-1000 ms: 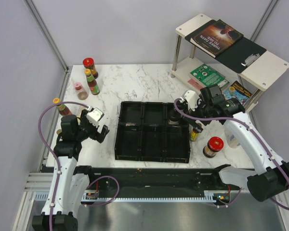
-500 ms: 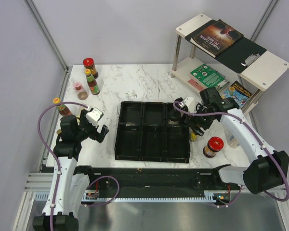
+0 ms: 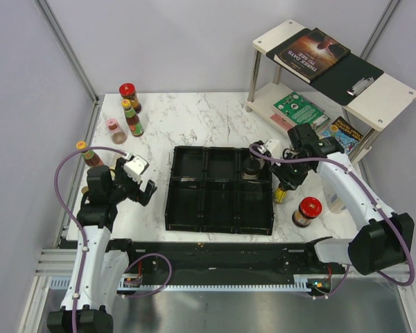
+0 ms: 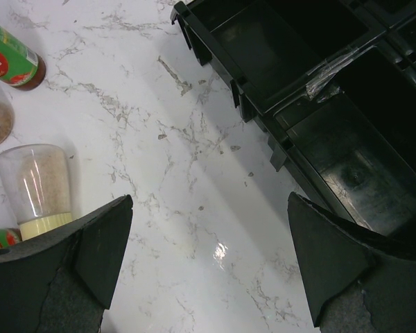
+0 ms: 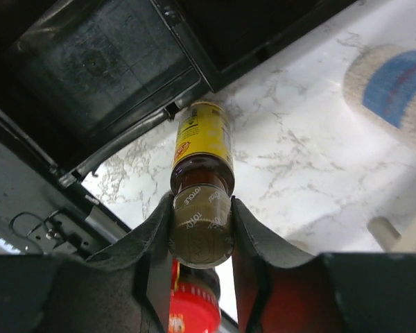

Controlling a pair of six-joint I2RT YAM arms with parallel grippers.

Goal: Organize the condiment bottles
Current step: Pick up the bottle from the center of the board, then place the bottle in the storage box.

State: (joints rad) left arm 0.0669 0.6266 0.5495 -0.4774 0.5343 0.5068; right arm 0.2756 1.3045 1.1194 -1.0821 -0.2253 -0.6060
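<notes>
My right gripper (image 3: 284, 182) (image 5: 201, 222) is shut on the cap end of a dark sauce bottle with a yellow label (image 5: 202, 149) (image 3: 280, 193), which stands on the marble just right of the black tray (image 3: 220, 225). A red-capped jar (image 3: 307, 211) (image 5: 193, 309) stands beside it. One dark-lidded jar (image 3: 252, 166) sits in the tray's far right compartment. At the far left stand a red-capped jar (image 3: 128, 94), a yellow-capped sauce bottle (image 3: 132, 119), a pink-lidded shaker (image 3: 114, 130) and another yellow-capped bottle (image 3: 89, 154). My left gripper (image 3: 142, 184) (image 4: 208, 263) hangs open over bare marble, holding nothing.
A two-tier shelf (image 3: 381, 94) with books stands at the back right. A clear bottle (image 3: 335, 202) is near the right edge. In the left wrist view a cream-lidded shaker (image 4: 36, 187) and a green-and-red labelled bottle (image 4: 10, 64) lie left of the tray corner (image 4: 194, 28).
My right gripper has come down beside the tray and closed on the yellow-labelled bottle's top. The left arm has not moved.
</notes>
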